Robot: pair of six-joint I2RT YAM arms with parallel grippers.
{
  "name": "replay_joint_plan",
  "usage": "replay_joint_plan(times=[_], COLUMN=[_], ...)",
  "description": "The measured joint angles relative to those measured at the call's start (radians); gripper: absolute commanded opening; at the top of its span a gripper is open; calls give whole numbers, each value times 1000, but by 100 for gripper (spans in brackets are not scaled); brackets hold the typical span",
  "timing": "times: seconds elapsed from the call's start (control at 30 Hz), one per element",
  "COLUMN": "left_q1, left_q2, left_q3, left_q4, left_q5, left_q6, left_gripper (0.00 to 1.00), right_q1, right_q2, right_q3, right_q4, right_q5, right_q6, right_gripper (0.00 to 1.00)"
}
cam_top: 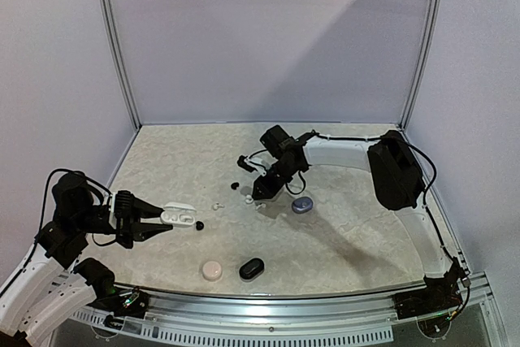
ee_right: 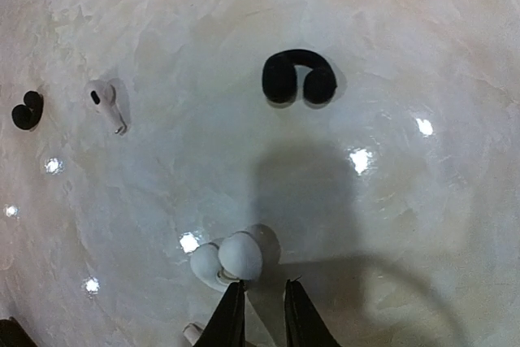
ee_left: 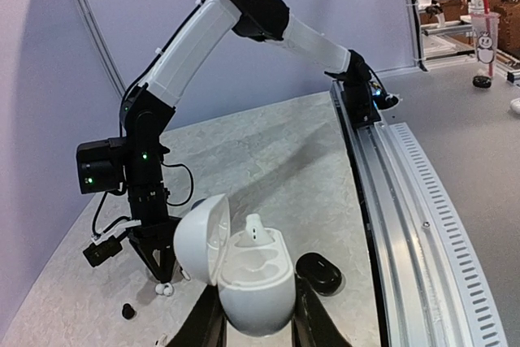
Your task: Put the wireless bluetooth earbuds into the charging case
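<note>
My left gripper (cam_top: pixel 159 222) (ee_left: pixel 258 318) is shut on a white charging case (ee_left: pixel 258 278) (cam_top: pixel 179 215) with its lid swung open. One white earbud (ee_left: pixel 256 229) sits in the far slot; the near slot shows bare. My right gripper (cam_top: pixel 258 193) (ee_right: pixel 265 284) points down over the table, its jaws a little apart with nothing between them. A white clip-on earbud lies against the right gripper's fingertip (ee_right: pixel 237 294). A stemmed white earbud (ee_right: pixel 106 105), a black clip-on earbud and one black bud (ee_right: pixel 27 111) lie farther off.
A black case (cam_top: pixel 251 268) (ee_left: pixel 318 272) and a beige round case (cam_top: pixel 212 270) lie near the front edge. A grey-blue case (cam_top: pixel 301 206) sits right of the right gripper. A black bud (cam_top: pixel 200 225) lies just beyond the held case.
</note>
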Motion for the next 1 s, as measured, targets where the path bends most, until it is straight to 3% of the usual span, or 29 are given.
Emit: replay_joint_plan(times=[0.27,0.53,0.67,0.8,1.0], left_q1=[0,0,0,0,0], left_q2=[-1,-8,-9,-16,-23], left_q3=[-7,-10,-11,-11,-11], left_q4=[1,-1,-2,-2,-3], left_q5=[-2,-7,-12,-20,-34], left_q6=[2,10,10,10,10], left_gripper=[0,0,0,0,0], right_q1=[18,26,27,27,28], right_q2=[-3,-34,-124,-229,-232], right_q3=[-6,-45,-188,-338,-296], right_q4=[2,3,58,143,225], right_q5=[-13,18,44,41,66], right_q6=[22,-21,-142,-367,-638], right_gripper=[21,31,38,36,38])
